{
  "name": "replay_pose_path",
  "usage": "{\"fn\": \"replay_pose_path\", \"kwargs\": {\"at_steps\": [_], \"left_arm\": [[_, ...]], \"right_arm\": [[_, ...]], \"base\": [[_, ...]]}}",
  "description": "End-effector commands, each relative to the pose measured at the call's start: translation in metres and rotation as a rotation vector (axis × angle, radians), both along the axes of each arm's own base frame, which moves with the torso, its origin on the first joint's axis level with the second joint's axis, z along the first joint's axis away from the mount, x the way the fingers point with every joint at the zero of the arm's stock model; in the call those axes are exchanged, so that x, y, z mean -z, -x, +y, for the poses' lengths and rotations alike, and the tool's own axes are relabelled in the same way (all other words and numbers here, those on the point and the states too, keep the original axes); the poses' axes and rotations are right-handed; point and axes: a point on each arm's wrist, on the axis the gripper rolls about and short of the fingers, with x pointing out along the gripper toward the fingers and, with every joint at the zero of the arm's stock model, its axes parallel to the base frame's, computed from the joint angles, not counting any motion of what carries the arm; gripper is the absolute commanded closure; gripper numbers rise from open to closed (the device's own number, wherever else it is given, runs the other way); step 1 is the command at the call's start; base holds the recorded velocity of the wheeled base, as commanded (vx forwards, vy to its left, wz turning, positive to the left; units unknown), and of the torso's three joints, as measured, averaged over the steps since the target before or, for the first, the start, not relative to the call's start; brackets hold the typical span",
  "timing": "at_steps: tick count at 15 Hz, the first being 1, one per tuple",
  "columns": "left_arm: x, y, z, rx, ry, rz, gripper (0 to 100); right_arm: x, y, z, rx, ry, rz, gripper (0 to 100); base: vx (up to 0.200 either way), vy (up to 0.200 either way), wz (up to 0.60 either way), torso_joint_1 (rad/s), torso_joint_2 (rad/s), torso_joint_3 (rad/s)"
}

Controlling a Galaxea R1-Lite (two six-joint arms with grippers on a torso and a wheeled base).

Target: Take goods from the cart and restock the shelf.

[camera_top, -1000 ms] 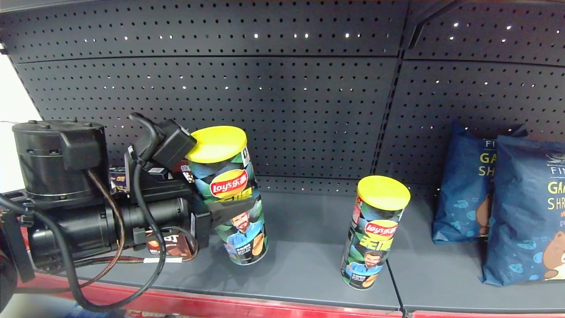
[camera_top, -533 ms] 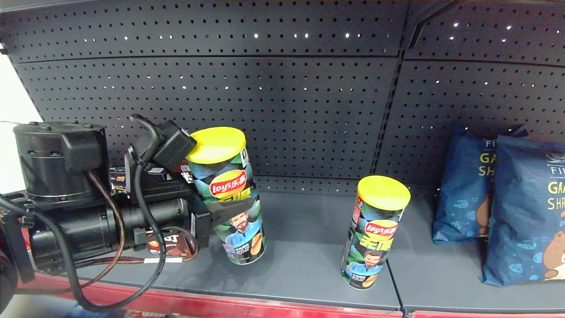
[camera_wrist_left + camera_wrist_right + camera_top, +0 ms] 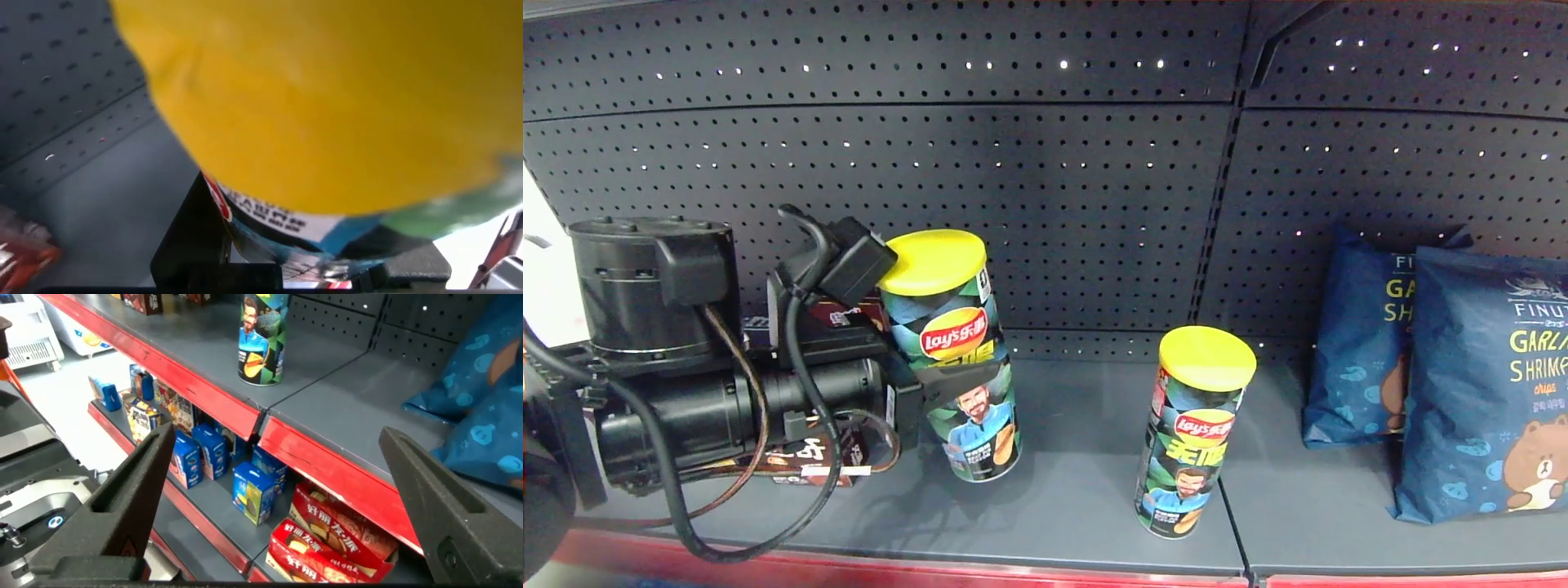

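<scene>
Head view: my left gripper is clamped round the tall yellow-lidded chip can, whose base is above the grey metal shelf. If the can is released unseated, it could topple toward 3 o'clock into the matching standing can. My right gripper gapes wide and holds nothing.

Head view fronts the shelf, angled down; left wrist view jammed against held can; right wrist view low, outside shelf edge (shares standing can with head view)
</scene>
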Motion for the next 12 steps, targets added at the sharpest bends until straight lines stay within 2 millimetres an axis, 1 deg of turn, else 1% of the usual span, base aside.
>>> {"fn": "replay_pose_path", "kwargs": {"at_steps": [1,3,6,8,9,12], "left_arm": [[0.000,-0.013,-0.007,0.003,-0.002,-0.005,100],[-0.001,-0.034,-0.017,0.005,0.005,-0.056,100],[0.006,-0.066,-0.033,0.006,0.010,-0.091,100],[0.006,-0.075,-0.041,0.022,0.011,-0.099,100],[0.009,-0.080,-0.051,0.041,0.012,-0.095,100],[0.019,-0.090,-0.067,0.073,0.008,-0.085,100]], "right_arm": [[0.000,0.000,0.000,0.001,-0.002,0.005,0],[0.000,0.000,0.000,-0.001,0.000,0.004,0],[0.000,0.000,0.000,0.001,-0.002,0.005,0],[0.000,0.000,0.000,0.002,-0.002,0.005,0],[0.000,0.000,0.000,0.002,-0.003,0.003,0],[0.000,0.000,0.000,0.002,-0.003,0.003,0]], "base": [[0.000,0.000,0.00,0.000,0.00,0.000],[0.000,0.000,0.00,0.000,0.00,0.000],[0.000,0.000,0.00,0.000,0.00,0.000],[0.000,0.000,0.00,0.000,0.00,0.000],[0.000,0.000,0.00,0.000,0.00,0.000],[0.000,0.000,0.00,0.000,0.00,0.000]]}}
